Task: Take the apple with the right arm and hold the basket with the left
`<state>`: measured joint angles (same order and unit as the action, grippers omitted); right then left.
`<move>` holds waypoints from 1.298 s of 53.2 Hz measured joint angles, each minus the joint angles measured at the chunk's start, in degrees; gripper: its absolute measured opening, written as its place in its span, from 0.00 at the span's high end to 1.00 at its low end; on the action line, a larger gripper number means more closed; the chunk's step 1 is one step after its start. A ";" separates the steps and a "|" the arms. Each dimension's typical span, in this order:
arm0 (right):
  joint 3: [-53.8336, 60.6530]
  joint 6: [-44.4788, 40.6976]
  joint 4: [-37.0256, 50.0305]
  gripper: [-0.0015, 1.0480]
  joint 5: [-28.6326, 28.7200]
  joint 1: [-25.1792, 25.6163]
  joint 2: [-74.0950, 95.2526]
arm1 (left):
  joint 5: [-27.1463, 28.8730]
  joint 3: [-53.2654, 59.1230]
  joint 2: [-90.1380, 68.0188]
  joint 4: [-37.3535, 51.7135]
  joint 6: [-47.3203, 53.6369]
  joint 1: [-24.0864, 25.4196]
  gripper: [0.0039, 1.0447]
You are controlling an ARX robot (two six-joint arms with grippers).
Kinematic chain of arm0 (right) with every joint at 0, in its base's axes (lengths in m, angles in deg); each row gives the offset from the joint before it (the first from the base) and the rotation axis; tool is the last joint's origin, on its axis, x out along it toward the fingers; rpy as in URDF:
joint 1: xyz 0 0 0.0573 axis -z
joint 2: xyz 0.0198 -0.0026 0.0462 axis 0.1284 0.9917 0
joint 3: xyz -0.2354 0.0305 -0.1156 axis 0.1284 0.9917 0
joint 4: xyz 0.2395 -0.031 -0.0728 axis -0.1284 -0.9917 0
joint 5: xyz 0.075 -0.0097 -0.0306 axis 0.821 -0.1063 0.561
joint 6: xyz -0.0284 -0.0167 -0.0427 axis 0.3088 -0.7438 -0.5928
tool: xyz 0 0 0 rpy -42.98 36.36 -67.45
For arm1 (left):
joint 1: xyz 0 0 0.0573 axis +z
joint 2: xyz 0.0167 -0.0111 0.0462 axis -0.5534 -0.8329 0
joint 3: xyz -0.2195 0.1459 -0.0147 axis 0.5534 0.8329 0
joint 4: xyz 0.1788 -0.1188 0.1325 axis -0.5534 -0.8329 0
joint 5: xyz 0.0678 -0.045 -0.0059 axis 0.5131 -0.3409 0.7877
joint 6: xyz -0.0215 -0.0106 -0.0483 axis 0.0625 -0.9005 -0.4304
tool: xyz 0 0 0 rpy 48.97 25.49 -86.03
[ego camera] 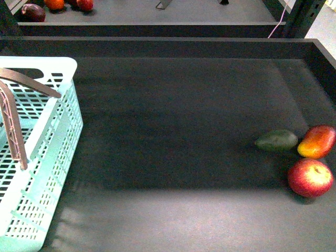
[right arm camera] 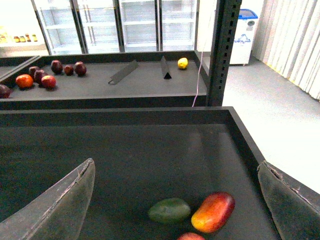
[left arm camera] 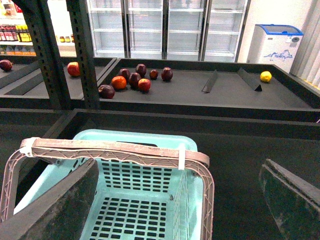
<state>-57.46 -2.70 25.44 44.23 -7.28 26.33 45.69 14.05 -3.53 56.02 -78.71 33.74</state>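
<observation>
The turquoise basket (ego camera: pixel 52 131) stands at the left of the dark tray, its brown handles (ego camera: pixel 16 126) folded over the top. The apple (ego camera: pixel 310 177) lies at the right, close to the near side of a red-orange mango-like fruit (ego camera: pixel 316 141) and a green oval fruit (ego camera: pixel 276 140). Neither arm shows in the front view. In the left wrist view my left gripper (left arm camera: pixel 175 210) hangs open above the basket (left arm camera: pixel 135 200), handles (left arm camera: pixel 115 150) and white zip tie (left arm camera: pixel 181 157) between its fingers. My right gripper (right arm camera: pixel 174 207) is open above the fruits; only the apple's top (right arm camera: pixel 190 236) shows.
Raised black walls (ego camera: pixel 157 46) ring the tray, with the right wall (ego camera: pixel 325 63) just beyond the fruits. Behind it, another shelf holds several fruits (left arm camera: pixel 135 80) and a yellow one (right arm camera: pixel 183 63). A black upright post (right arm camera: pixel 222 50) stands at the tray's far right corner.
</observation>
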 joint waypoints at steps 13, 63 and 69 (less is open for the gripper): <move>0.00 0.00 0.00 0.08 0.00 0.00 0.00 | 0.00 0.00 0.00 0.00 0.00 0.00 0.06; 0.00 0.00 -0.02 0.08 0.02 0.00 -0.04 | -10.73 -11.41 -17.62 -23.39 -30.82 12.11 0.06; 0.00 0.02 -0.02 0.08 0.00 0.00 -0.04 | -15.52 -12.81 -25.53 -16.59 -37.64 16.37 0.06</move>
<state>-57.46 -2.68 25.42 44.23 -7.28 26.29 30.17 1.25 -29.06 39.43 -116.35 50.11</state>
